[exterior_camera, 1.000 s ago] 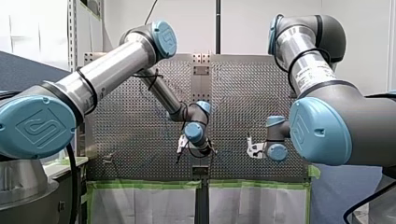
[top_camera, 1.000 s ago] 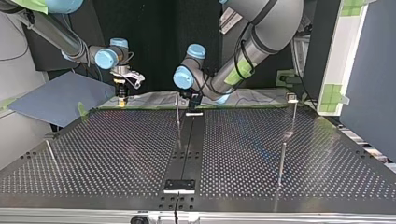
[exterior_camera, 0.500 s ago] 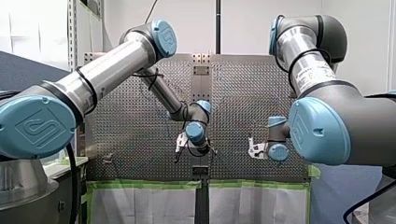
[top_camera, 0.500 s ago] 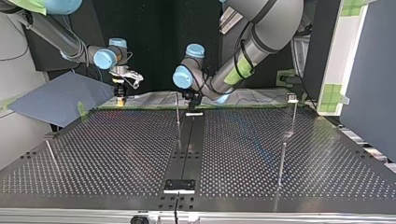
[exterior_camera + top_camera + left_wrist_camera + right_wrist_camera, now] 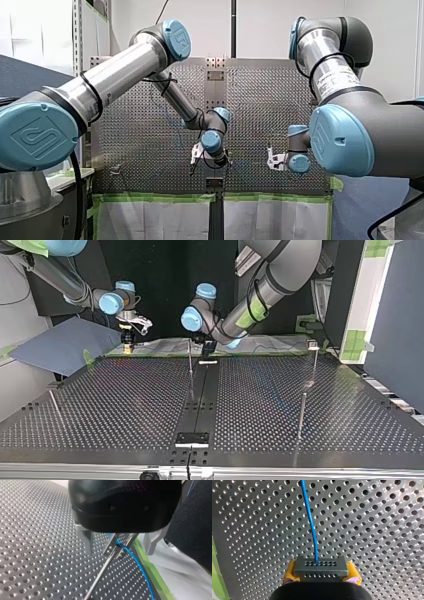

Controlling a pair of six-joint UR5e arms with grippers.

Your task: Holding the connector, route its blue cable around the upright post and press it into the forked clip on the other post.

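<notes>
Gripping the connector [image 5: 321, 567], my right tool [image 5: 321, 573] points its blue cable [image 5: 311, 522] straight ahead; my left tool [image 5: 119, 551] gapes.

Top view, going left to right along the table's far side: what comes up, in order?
Blue-grey sheet → my right arm's tool, gripping the connector → thin upright post → my left arm's tool → post with a pale block on top.
</notes>
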